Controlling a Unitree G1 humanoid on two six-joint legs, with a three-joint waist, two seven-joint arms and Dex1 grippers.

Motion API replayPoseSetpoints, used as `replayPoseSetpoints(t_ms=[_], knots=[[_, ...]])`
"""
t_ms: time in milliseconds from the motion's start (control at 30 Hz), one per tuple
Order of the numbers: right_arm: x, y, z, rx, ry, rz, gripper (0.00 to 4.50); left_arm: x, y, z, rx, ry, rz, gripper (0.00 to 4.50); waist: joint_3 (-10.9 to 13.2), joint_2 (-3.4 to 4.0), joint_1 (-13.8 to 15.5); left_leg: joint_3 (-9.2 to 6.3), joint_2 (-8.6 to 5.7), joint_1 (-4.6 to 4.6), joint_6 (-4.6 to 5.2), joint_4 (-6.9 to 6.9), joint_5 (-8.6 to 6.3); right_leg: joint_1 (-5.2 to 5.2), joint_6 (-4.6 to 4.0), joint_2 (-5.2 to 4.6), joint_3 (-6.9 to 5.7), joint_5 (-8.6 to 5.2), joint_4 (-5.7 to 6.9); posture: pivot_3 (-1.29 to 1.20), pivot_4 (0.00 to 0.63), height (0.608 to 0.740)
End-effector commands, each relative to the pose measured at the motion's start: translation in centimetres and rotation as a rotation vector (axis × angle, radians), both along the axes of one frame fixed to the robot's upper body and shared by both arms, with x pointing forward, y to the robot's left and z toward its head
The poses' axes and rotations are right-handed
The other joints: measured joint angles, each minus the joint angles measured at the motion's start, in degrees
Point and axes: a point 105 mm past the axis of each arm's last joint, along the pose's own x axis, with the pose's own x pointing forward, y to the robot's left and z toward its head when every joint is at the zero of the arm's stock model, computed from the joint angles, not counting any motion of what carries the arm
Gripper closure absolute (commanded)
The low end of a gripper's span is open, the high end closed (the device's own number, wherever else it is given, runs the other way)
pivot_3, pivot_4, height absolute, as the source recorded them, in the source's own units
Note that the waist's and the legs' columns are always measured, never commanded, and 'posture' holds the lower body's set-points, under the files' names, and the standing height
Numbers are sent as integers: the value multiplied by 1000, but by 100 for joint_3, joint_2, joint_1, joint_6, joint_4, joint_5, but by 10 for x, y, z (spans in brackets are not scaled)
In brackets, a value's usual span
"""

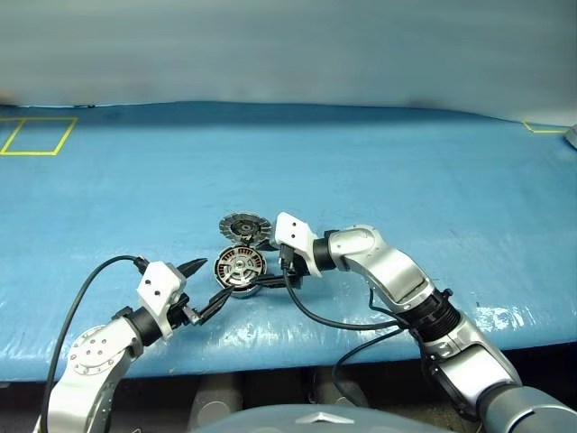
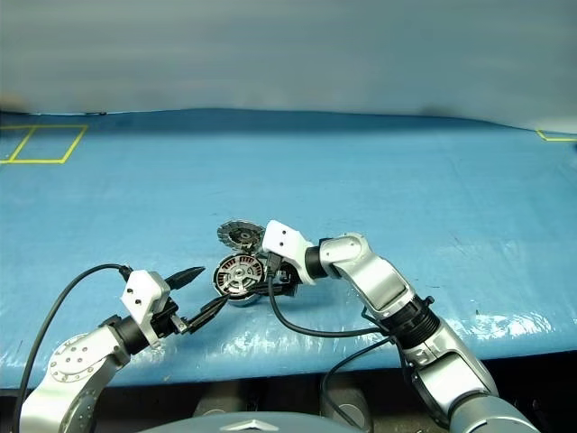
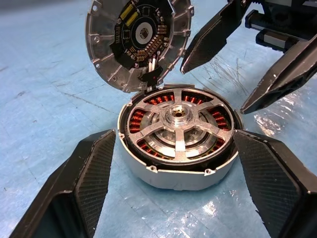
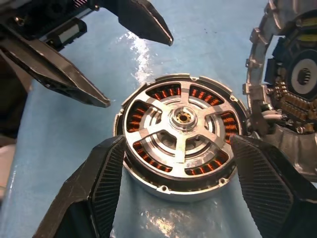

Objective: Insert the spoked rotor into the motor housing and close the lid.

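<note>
Spoked rotor (image 3: 177, 130) sits seated in the motor housing (image 3: 181, 171) on the blue surface (image 1: 406, 180), with the lid (image 3: 136, 39) hinged up at the housing's far edge. Closing could go wrong: a push on the lid's rim might slide the housing, or the wires at the hinge might get pinched. Left end effector (image 3: 173, 163) is spread wide, its fingers either side of the housing, holding nothing. Right end effector (image 4: 176, 168) is likewise released, straddling the housing without gripping it.

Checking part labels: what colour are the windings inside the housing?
Copper-red windings ring the housing; clearest in the left wrist view.
</note>
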Motion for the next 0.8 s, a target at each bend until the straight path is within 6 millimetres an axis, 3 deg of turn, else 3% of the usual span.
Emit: replayPoseSetpoints(t_ms=[33, 200, 233, 367, 600, 800], knots=[[-5, 6, 25, 125, -14, 26, 966, 0, 0, 4, -7, -20, 0, 402, 0, 0, 1, 0, 0, 0, 0, 0, 0, 0, 0, 0, 0, 0, 0, 0, 150, 740], [-7, 10, 34, 223, 42, 5, 966, 1, 2, 6, -11, -26, 9, 402, 0, 0, 1, -1, 1, 0, 0, 0, 0, 1, 1, 0, 0, 1, 0, 0, 150, 740], [-5, 11, 34, 232, 47, -15, 1144, 2, 3, 7, -12, -30, 14, 402, 0, 0, 1, -1, 1, 0, 0, 0, 0, 1, 1, -1, 0, 1, 0, 0, 150, 740], [2, 15, 21, 240, 76, -98, 2134, 6, 14, 14, -16, -56, 56, 402, 0, 0, -2, -1, 1, 1, 0, 1, 0, 2, 1, 0, -1, 1, 2, 0, 150, 740], [7, 23, 6, 219, 86, -166, 4383, 6, 17, 16, -19, -55, 63, 402, 0, 0, -1, 1, 0, 0, -1, 1, 0, -1, 1, 0, 1, 1, 3, 0, 150, 740], [5, 24, -9, 135, 46, -162, 4462, 7, 17, 15, -22, -52, 63, 402, 0, 0, -1, 1, -1, 1, -1, 1, 0, 0, 1, 0, 0, 0, 4, 0, 150, 740]])
